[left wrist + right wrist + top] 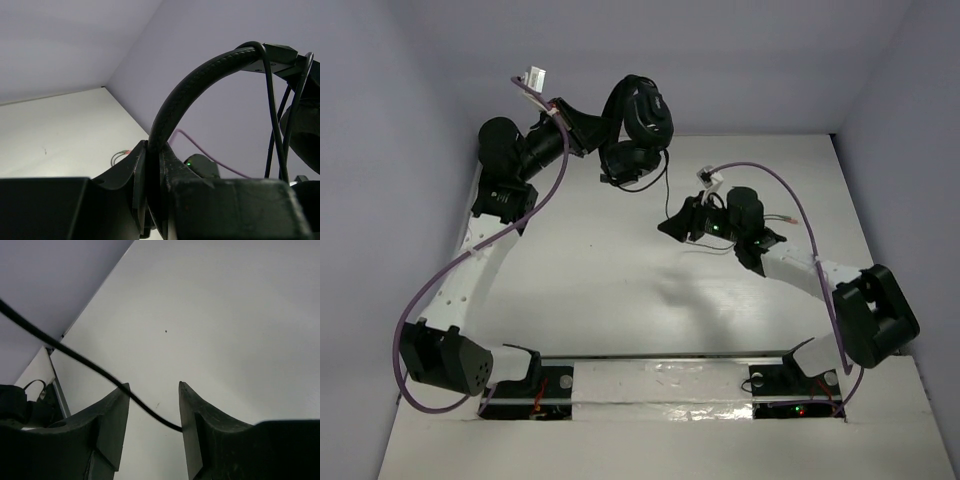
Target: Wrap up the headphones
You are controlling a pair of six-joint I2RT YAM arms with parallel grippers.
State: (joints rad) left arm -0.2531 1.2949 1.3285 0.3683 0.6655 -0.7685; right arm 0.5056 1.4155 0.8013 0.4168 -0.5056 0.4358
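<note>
Above the table (620, 290), raised left fingers (127, 172) pinch the headphones (200, 80); right fingers (107, 415) spread, seemingly brushing cable (85, 365).

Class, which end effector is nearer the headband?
Left. The left end effector clamps the headband; the right end effector is apart from it, open, the cable crossing between its fingers.

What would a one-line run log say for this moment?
left tool: shut on headphones headband | right tool: open, thin cable crossing its gap | wrap: not done
</note>
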